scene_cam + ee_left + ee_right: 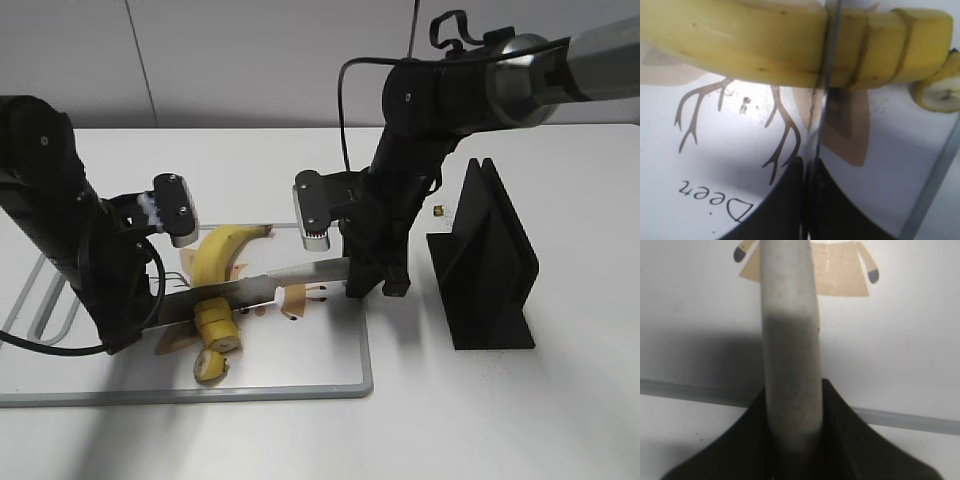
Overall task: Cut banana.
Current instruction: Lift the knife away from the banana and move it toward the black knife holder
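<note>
White board bears banana (left of right end effector).

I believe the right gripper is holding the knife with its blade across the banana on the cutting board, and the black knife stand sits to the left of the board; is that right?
Not quite: the knife stand sits to the right of the cutting board, as the exterior view shows. The rest holds: the right gripper holds the knife with its blade across the banana.
</note>
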